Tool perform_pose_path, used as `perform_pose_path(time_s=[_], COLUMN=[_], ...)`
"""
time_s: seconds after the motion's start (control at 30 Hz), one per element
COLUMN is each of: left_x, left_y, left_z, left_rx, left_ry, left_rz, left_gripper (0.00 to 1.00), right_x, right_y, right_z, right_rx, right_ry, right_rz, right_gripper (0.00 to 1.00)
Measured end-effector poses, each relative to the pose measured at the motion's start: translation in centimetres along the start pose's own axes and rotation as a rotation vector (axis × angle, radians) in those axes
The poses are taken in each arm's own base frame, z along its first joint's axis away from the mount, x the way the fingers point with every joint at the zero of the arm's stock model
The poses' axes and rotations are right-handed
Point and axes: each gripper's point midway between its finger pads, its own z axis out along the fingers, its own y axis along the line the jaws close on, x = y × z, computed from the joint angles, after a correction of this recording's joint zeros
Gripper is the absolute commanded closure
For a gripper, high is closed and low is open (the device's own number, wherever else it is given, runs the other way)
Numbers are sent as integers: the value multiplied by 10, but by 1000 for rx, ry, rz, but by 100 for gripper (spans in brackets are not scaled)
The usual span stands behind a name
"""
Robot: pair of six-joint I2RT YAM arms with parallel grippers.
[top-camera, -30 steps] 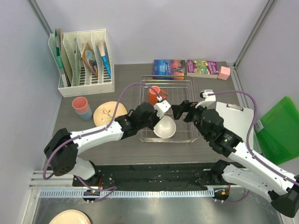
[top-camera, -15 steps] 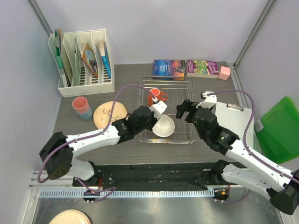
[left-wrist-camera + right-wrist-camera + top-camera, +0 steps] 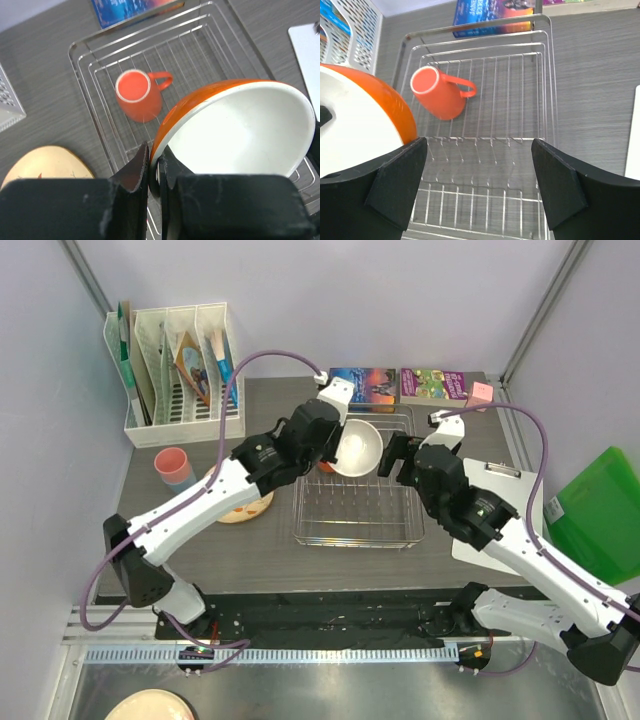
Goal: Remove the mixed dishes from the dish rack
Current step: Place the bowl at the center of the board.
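The jaws of the left arm [image 3: 250, 465] are pinching the rim of the bowl [image 3: 240, 130], holding it tilted above the far side of the rack [image 3: 358, 543], while the jaws of the right arm [image 3: 480, 520] are hanging spread over the rack (the mug [image 3: 439, 95] is lying far-left of them, handle pointing right).

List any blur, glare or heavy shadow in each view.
Top external: evenly lit and sharp, with faint shadows. Left wrist: the left gripper looms dark and soft-edged, the orange bowl has a bright white inside, the orange mug is crisp. Right wrist: the right gripper is dark and blurred, the dish rack wires are sharp.
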Motion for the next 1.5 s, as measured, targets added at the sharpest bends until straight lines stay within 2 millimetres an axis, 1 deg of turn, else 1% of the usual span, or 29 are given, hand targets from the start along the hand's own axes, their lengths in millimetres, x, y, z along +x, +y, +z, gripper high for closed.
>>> perform_pose_path(time_s=[0.1,0.2,0.27,0.33,0.47,0.53,0.63,0.67,0.73,0.87,0.93,1.03,1.1,1.2,1.23,1.33,1.43,1.5], left_x=[15,39,54,63,72,75,76,76,75,70,68,70,71,71,71,74,76,78], left_y=[-2,-5,-10,-18,-28,-31,-34,-35,-37,-38,-38,-38,-37,-36,-36,-34,-30,-29], left_z=[6,10,11,12,15,15,14,14,13,12,12,11,11,11,11,10,9,9], left_rx=[-8,-5,16,41,77,93,112,117,128,138,140,141,138,138,137,130,123,122], left_ry=[81,177,234,273,316,331,338,339,341,336,333,343,346,346,348,360,374,380], left_rz=[0,16,20,24,21,6,-7,-10,-18,-36,-39,-39,-38,-39,-38,-35,-32,-31], left_gripper=[100,100,100,100,100,100,100,100,100,100,100,100,100,100,100,100,100,100], right_x=[5,11,10,7,-6,-12,-15,-13,-4,11,16,23,28,33,35,39,44,48], right_y=[-5,-7,2,10,20,26,38,42,44,48,48,44,42,39,37,33,30,28], right_z=[-2,0,3,3,-2,-3,-1,1,5,8,8,8,7,4,4,2,2,2], right_rx=[14,26,-2,-27,-71,-95,-125,-135,-142,-162,-163,-159,-159,-158,-157,-150,-144,-144], right_ry=[26,48,55,46,14,11,23,35,66,113,125,138,147,157,159,167,181,191], right_rz=[-37,-62,-54,-40,-6,3,11,11,1,-1,2,5,6,12,14,14,15,12], right_gripper=[9,10,11,11,12,14,21,28,35,39,40,40,42,52,59,69,73,73])
